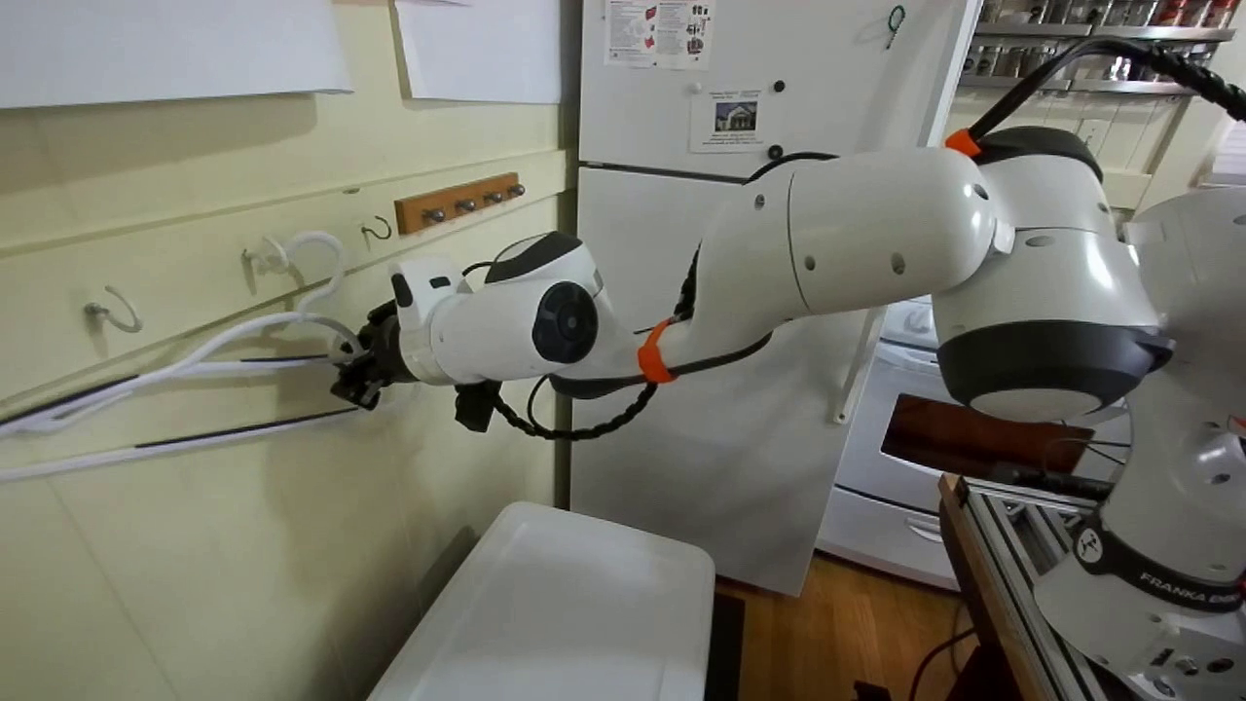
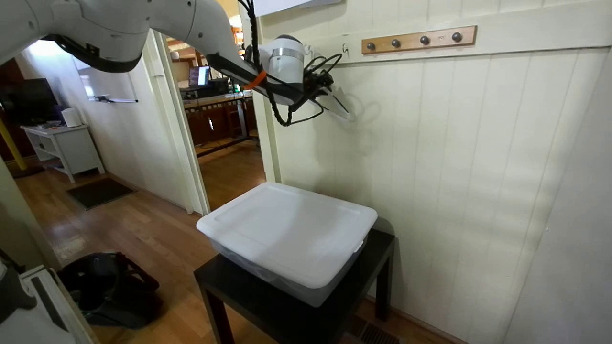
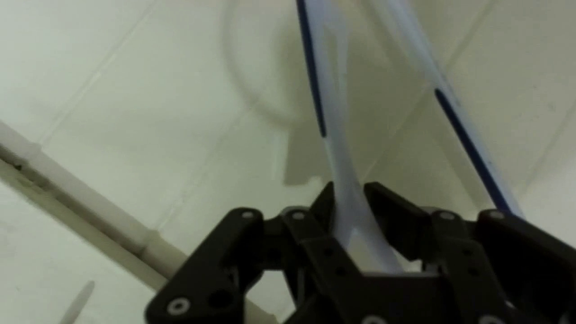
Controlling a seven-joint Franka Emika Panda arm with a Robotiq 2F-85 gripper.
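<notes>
The black gripper (image 3: 349, 193) stands narrow, its jaws pinching a white clothes hanger (image 3: 342, 166). The gripped stretch sits right between the fingertips, one on each side of it, and just inside the jaws the white shape forks in two. Out ahead of the tips the same piece runs on, edged with a dark strip (image 3: 315, 72). Off to one side of the jaws, a lower bar (image 3: 427, 58) with its own dark edging slants past and drops out of sight behind a finger in the wrist view.

In an exterior view the hanger's hook (image 1: 339, 263) curls up just above the jaws, near a pale wall hook (image 1: 255, 259); I can't make out whether those two touch. A dark hook (image 1: 378, 230) is also above the jaws, with a wooden peg rack (image 1: 458, 202) a little farther off. The panelled wall (image 2: 478, 143) is close behind the jaws. Well below them, in both exterior views, is a storage bin with a white lid (image 2: 291, 229), resting on a black table (image 2: 210, 277). The refrigerator (image 1: 681, 409) stands well apart from the jaws, past the wrist.
</notes>
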